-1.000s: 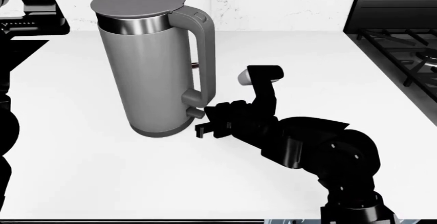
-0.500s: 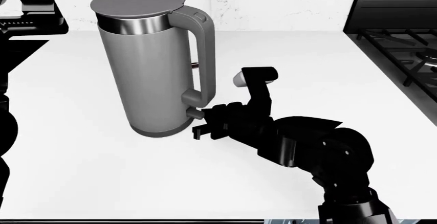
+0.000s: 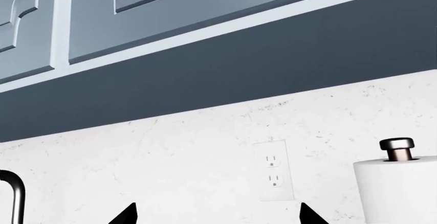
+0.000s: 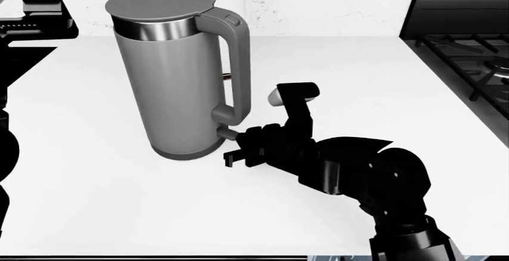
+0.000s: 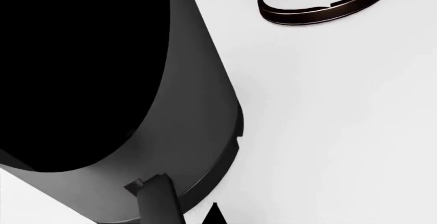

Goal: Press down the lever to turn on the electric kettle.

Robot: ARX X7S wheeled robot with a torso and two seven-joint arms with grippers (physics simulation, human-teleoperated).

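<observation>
The electric kettle (image 4: 171,70) stands upright on the white counter, its loop handle facing my right arm. The lever (image 4: 226,133) is a dark nub at the handle's lower end. My right gripper (image 4: 235,146) is closed, with its fingertips together near the lever. In the right wrist view the kettle's body (image 5: 184,132) fills the left half of the frame. A grey bar (image 5: 160,201) shows close by, and both closed fingertips (image 5: 215,215) of the right gripper. My left gripper (image 3: 217,218) is open and empty, raised and facing the wall.
A black stove (image 4: 469,52) sits at the counter's right end. The left wrist view shows a wall outlet (image 3: 273,170), a paper towel roll (image 3: 399,188) and blue cabinets (image 3: 171,14). A white cylinder with a dark base stands on the counter beyond the kettle.
My right gripper has crept left towards the kettle, so its fingertips are now next to the lever. The kettle and the left arm have not moved.
</observation>
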